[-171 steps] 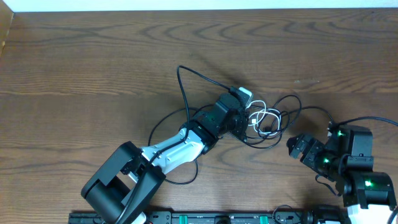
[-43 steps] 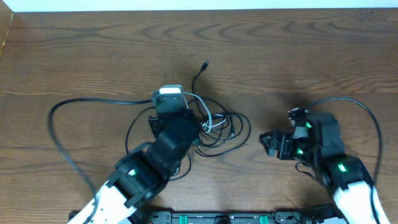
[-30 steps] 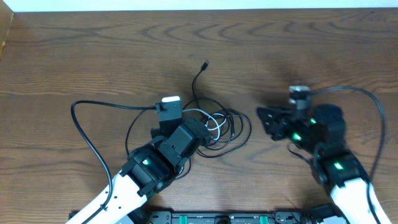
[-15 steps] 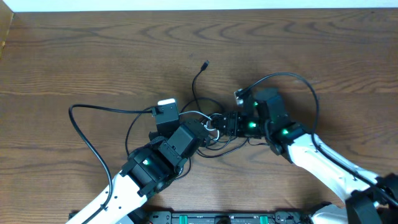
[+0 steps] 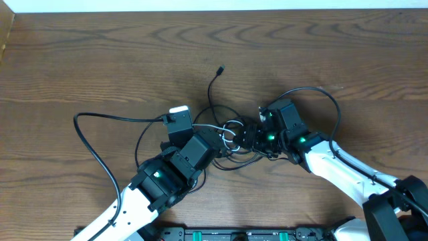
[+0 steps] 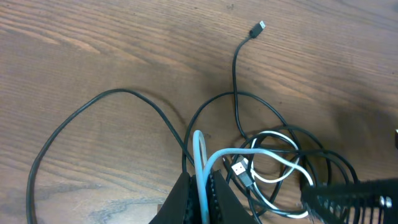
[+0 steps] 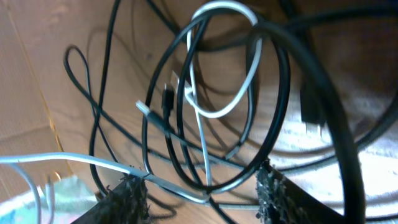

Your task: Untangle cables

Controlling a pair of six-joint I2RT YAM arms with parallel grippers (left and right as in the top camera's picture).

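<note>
The left claw (image 6: 202, 182) is pinching the white cable (image 6: 198, 149) between pressed-together fingers. The right claw (image 7: 200, 186) is half open, straddling the black cables (image 7: 283, 87) bunched mid-frame on the tabletop (image 5: 100, 53).

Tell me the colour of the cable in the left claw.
White. The left wrist view shows the white cable best.
</note>
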